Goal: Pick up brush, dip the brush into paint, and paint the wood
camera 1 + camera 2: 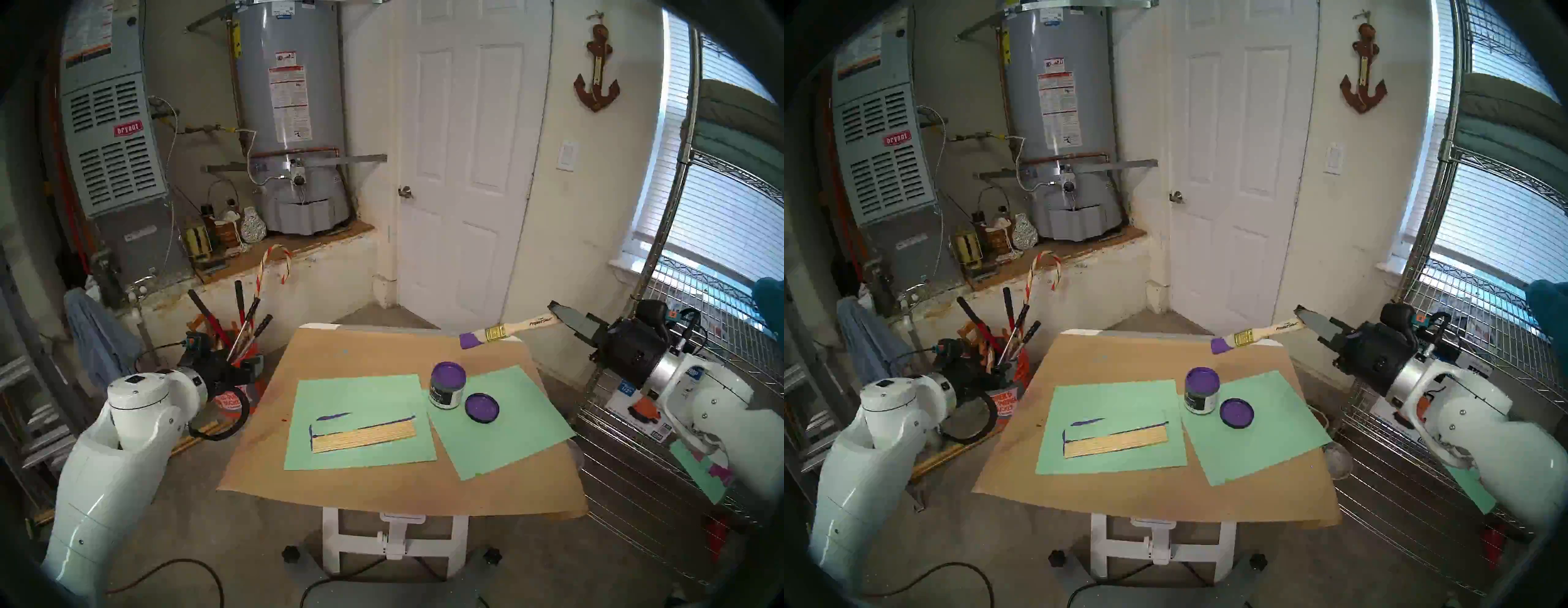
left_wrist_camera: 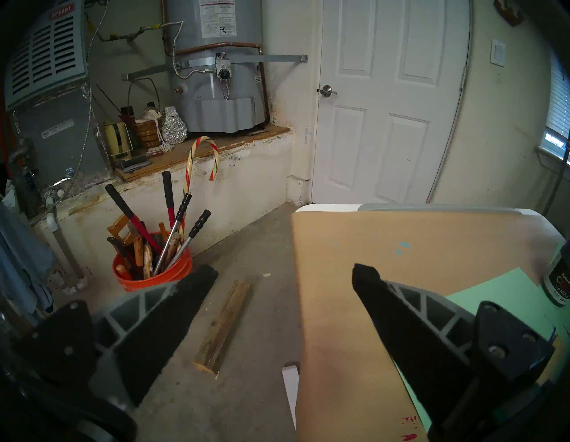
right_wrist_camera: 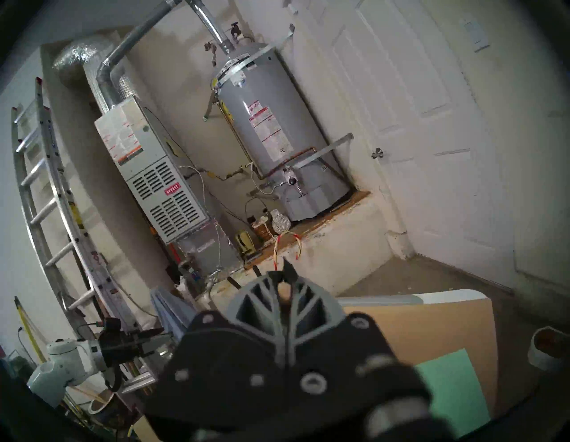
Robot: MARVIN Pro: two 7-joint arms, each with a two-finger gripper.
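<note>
My right gripper is shut on the end of the brush handle and holds it in the air over the table's far right corner. The purple bristles point left, above and behind the open paint jar. In the right wrist view the shut gripper hides most of the brush. The wood lies bare tan on the left green sheet, with purple lines along its far edge and left end. My left gripper is open and empty, off the table's left edge.
The purple-coated lid lies right of the jar on a second green sheet. Brown paper covers the small table. An orange bucket of tools and a wood scrap are on the floor to the left. A wire shelf stands on the right.
</note>
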